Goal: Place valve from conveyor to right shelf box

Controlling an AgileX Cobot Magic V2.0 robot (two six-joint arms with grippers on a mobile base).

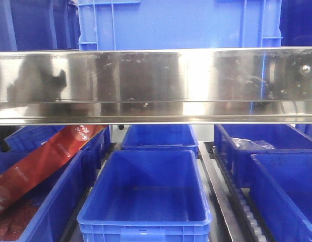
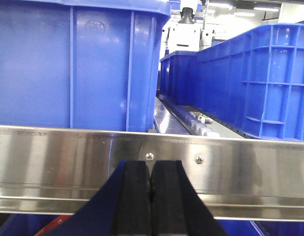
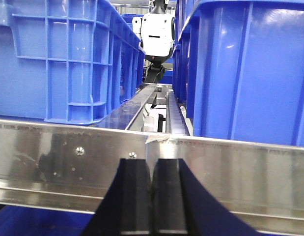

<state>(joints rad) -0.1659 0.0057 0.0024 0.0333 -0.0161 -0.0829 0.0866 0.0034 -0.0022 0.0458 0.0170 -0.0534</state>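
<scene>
The front-facing view is crossed left to right by a polished stainless-steel shelf rail (image 1: 156, 85) through the middle of the frame; neither arm shows in it. Below the rail, at lower centre, sits an open rectangular blue plastic bin (image 1: 144, 194) with its long axis running away from the camera; its interior looks bare. At lower left a long red printed foil packet (image 1: 42, 164) leans diagonally across another blue bin, low end at the left edge, high end toward upper centre. At right, a blue bin holds a crumpled clear plastic bag (image 1: 251, 144), and a strip of grey rollers (image 1: 241, 199) runs along the lower right. Only the wrist views show the grippers. In the left wrist view the left gripper (image 2: 151, 196) sits at bottom centre, its two black padded fingers pressed together with only a thin seam between them and nothing clamped. Behind it lies the same kind of steel rail with two screws, then a tall blue ribbed crate (image 2: 73, 64) filling the upper left, and a white robot body (image 2: 183, 34) far back at top centre. In the right wrist view the right gripper (image 3: 152, 196) is likewise clenched on nothing, pads meeting at bottom centre, facing a steel rail between two blue crates. The valve appears in no view, so the valve's position and long axis cannot be told.
</scene>
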